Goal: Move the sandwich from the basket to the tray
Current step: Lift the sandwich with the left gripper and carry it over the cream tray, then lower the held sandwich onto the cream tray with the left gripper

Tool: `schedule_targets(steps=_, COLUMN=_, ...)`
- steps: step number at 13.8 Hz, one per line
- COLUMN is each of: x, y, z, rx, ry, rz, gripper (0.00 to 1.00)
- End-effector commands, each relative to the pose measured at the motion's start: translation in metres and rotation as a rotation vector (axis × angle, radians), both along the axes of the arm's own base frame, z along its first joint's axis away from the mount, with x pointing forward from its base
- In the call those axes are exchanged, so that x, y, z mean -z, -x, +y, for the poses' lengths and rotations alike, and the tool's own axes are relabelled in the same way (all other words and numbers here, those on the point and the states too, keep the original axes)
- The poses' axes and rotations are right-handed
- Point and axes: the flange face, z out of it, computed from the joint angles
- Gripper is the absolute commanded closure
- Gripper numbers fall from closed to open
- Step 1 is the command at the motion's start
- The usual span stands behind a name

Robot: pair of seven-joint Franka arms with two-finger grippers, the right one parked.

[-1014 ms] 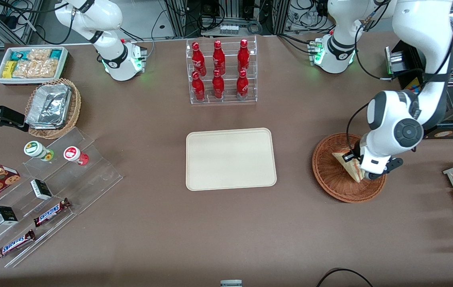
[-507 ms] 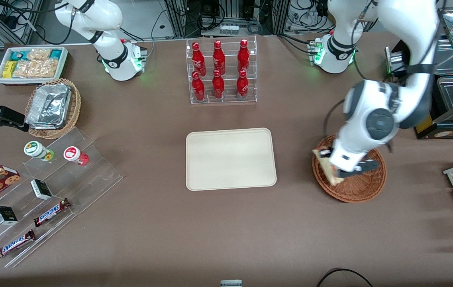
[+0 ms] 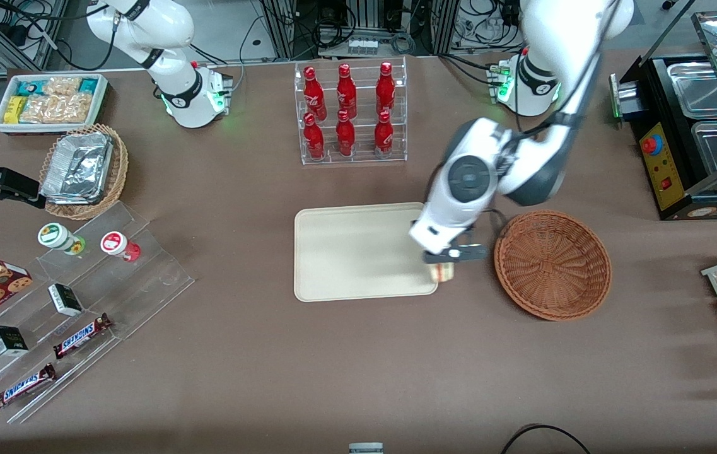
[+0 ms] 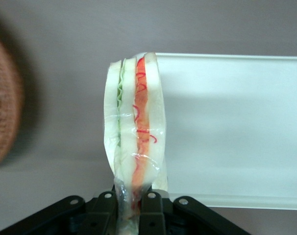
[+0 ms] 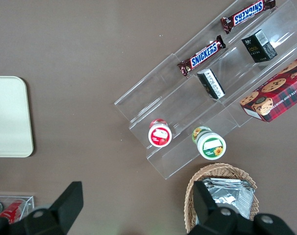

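Snickers bars [image 3: 78, 336] were readable on the clear rack toward the parked arm's end of the worktop; no other writing was legible. The tray [image 3: 345, 252] lay mid-worktop. The sandwich [image 4: 135, 147] was held clamped in the gripper [image 3: 443, 265] jaws, over the tray's rim nearest the basket [image 3: 552, 265]. Step judged: carry w/ sandwich. Next: shifted further over the tray, lowered, released.

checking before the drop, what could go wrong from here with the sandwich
1. The end effector holds the sandwich above the tray rim nearest the basket; released here, it might land half off the tray.
2. The fingers pinch only one wrapped corner, so the wedge might slip or swing.
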Motion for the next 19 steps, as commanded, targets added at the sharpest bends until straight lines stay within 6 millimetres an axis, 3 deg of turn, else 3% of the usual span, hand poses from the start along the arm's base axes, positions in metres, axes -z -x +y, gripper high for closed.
schedule_targets(steps=1, x=0.023, y=0.003, z=-0.055, rx=-0.017, ry=-0.005, rz=0.004, gripper=1.0)
schedule_targets(steps=3, x=0.034, y=0.009, z=-0.086, rx=-0.007, ry=0.003, rz=-0.004, gripper=1.0)
schedule_targets(steps=7, x=0.059, y=0.024, z=-0.125, rx=0.034, ry=0.01, rz=-0.011, gripper=1.0)
schedule_targets(steps=12, x=0.071, y=0.037, z=-0.139, rx=0.071, ry=0.01, rz=-0.002, gripper=1.0)
schedule_targets(steps=14, x=0.082, y=0.038, z=-0.138, rx=0.074, ry=0.0, rz=0.009, gripper=1.0)
schedule_targets(steps=19, x=0.086, y=0.041, z=-0.14, rx=0.029, ry=0.03, rz=0.05, gripper=1.0)
